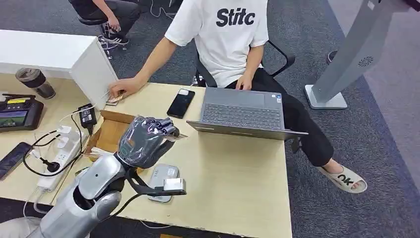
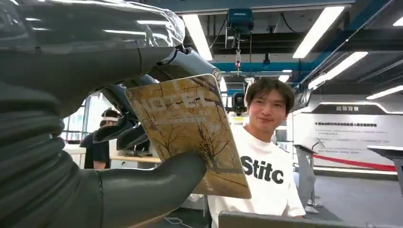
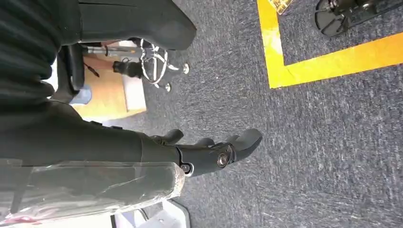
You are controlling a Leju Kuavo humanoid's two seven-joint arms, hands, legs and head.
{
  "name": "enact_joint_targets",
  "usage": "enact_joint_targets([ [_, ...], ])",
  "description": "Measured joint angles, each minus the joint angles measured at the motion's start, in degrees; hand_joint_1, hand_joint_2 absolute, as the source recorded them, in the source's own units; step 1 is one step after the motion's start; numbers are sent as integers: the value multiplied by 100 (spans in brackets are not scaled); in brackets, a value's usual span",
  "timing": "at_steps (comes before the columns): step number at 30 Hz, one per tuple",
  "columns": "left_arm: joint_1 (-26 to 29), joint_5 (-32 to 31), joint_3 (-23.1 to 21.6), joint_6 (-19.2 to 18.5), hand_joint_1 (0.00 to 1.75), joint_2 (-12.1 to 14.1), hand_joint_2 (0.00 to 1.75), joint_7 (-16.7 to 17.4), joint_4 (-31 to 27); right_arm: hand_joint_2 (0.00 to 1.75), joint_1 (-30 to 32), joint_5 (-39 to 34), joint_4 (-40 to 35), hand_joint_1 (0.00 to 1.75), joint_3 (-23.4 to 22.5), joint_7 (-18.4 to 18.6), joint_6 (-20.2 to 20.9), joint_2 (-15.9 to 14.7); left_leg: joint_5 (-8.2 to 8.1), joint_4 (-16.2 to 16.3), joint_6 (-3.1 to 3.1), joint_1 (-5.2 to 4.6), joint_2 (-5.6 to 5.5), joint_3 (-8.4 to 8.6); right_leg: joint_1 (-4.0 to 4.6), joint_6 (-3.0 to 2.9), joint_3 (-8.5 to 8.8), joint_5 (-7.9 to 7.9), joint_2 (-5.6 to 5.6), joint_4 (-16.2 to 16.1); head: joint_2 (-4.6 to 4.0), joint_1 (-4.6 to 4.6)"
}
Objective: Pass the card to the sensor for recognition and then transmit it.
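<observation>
My left hand (image 1: 146,141) is raised above the wooden table (image 1: 237,183), in front of the seated person. It holds a gold-brown hotel card (image 2: 190,133) printed with bare branches, pinched between the thumb (image 2: 152,190) and the fingers; in the head view a thin edge of the card (image 1: 181,135) sticks out past the fingers. A flat grey card sensor (image 1: 166,172) lies on the table just below and nearer to me than the hand, partly hidden by my wrist. My right hand (image 3: 209,152) hangs over the grey carpet, fingers stretched out, holding nothing.
A person in a white T-shirt (image 1: 223,34) sits across the table with one hand (image 1: 121,88) resting on it. A laptop (image 1: 242,111), a black phone (image 1: 181,102), a cardboard box (image 1: 111,134), a power strip (image 1: 59,158) and a controller (image 1: 20,111) lie around.
</observation>
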Motion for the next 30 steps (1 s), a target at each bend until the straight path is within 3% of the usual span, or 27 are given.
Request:
enact_joint_targets([
  [7, 276, -20, -285, -293, 175, 278, 175, 184, -369, 175, -15, 0, 88, 0, -175, -190, 0, 247, -1, -6, 0, 1, 1, -5, 1, 0, 3, -1, 0, 1, 0, 0],
  [9, 647, 74, -335, -487, 175, 401, 175, 302, -431, 175, -34, 7, 101, 0, -201, -368, 0, 420, -6, -14, -7, 0, 16, 8, -1, -2, 5, -2, 17, 1, 0, 0],
  [11, 1268, 19, -335, -257, 175, 442, 175, 339, -345, 175, -71, 11, 129, 0, -190, -466, -116, 628, -11, -15, -11, 1, 32, 17, 1, -5, -3, -4, 39, 1, 0, -15],
  [13, 1643, 15, -348, 26, 175, 438, 175, 363, -121, 175, -125, 15, 142, 0, -134, -483, -441, 782, -8, -14, -13, 8, 20, 4, 4, -6, -9, -5, 20, 0, 0, -6],
  [17, 2065, 0, -350, 53, 175, 361, 175, 453, 148, 175, -256, 44, 162, 0, 91, -461, -1250, 997, -7, -14, -13, 6, 17, 4, 3, -6, -7, -5, 17, 0, 0, -11],
  [23, 2238, -5, -350, -57, 175, 222, 175, 477, 428, 175, -542, 175, 179, 0, 389, -219, -1593, 1200, 2, -15, -12, 6, 12, 5, 3, -6, 0, -2, 12, 1, 0, -13],
  [30, 2107, -39, -343, -13, 175, 62, 175, 429, 844, 175, -910, 173, 63, 0, 575, 153, -1609, 1285, 15, -14, -13, 5, -17, 2, 3, -6, 5, 1, -19, 1, 0, -9],
])
